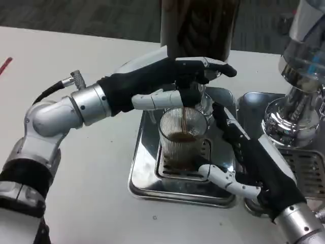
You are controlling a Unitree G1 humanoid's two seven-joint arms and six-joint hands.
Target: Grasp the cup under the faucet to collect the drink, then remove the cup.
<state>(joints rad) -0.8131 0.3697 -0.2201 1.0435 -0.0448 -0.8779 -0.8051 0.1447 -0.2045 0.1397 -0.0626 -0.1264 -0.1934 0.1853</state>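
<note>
A ribbed clear cup (182,140) is seen upright on the slotted grate of a shiny metal drip tray (144,175), directly under the faucet (189,94). A thin brown stream is being poured into it, and dark liquid is gathered in its lower part.

The cup is flanked on its right by the right hand (242,157): the black palm is set apart from the glass wall, one white finger is curled along the base in front, and another finger is stretched up beside the rim. The hand is held open beside the cup, not closed around it.

Above the cup, the left hand (167,84) is laid across the faucet area, its fingers wrapped over the tap lever beneath the dark dispenser (199,25); the lever is gripped rather than the cup.

Outward from there, the tray is carried by the white tabletop (86,178). A second metal tray (304,168) with a grate is placed to the right, and on it a polished chrome machine (299,96) is stood. A red strip (5,65) is lying at the far left edge.

No readable writing or brand is made out anywhere.
</note>
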